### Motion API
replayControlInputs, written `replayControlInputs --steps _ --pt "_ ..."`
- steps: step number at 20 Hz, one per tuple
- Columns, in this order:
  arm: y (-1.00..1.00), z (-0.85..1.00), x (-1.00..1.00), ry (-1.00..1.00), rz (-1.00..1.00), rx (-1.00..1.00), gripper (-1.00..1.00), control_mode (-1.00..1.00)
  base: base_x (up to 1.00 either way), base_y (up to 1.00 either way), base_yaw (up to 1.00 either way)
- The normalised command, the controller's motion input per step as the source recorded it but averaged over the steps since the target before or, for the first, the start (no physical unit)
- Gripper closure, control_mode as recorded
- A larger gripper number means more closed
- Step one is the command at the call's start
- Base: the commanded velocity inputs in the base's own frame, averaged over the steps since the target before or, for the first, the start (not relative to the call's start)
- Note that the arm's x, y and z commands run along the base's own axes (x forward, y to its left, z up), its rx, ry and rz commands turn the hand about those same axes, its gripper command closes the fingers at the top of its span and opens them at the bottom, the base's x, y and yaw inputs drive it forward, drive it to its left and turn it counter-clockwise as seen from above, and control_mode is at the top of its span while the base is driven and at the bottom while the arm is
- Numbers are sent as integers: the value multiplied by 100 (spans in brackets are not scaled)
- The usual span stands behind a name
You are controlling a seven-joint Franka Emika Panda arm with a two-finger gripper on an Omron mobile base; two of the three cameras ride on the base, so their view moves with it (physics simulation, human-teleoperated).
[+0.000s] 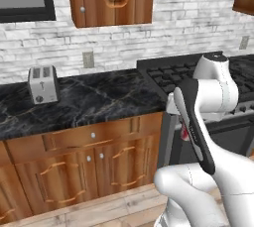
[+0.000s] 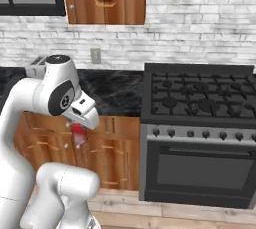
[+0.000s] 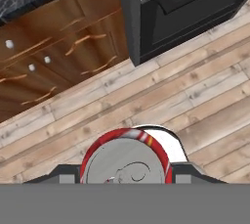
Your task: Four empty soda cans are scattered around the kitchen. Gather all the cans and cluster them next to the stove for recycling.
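In the left base view, the white arm rises at the lower right and covers part of the stove. A small piece of a red soda can shows beside the arm, below the black marble counter. A silver toaster stands on the counter at the left.

In the right base view, the soda can hangs under the hand, in front of the wooden cabinets, left of the stove and above the floor.

In the hand view, the gripper is pinching the can: its silvery top sits between the two dark fingertips, high over the wood floor.
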Motion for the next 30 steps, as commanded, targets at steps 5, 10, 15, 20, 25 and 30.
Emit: replayControlInputs --steps 5,10,15,20,25,30 --pt "0 0 0 0 0 0 100 100 -20 -70 -7" --pt "0 0 0 0 0 0 100 100 -1 -99 -4" --pt "0 0 0 0 0 0 100 100 -7 -100 -3" --pt "0 0 0 0 0 0 100 100 0 -100 -1" --pt "0 0 0 0 0 0 100 100 0 -100 0" --pt "0 0 0 0 0 0 100 100 0 -100 0"
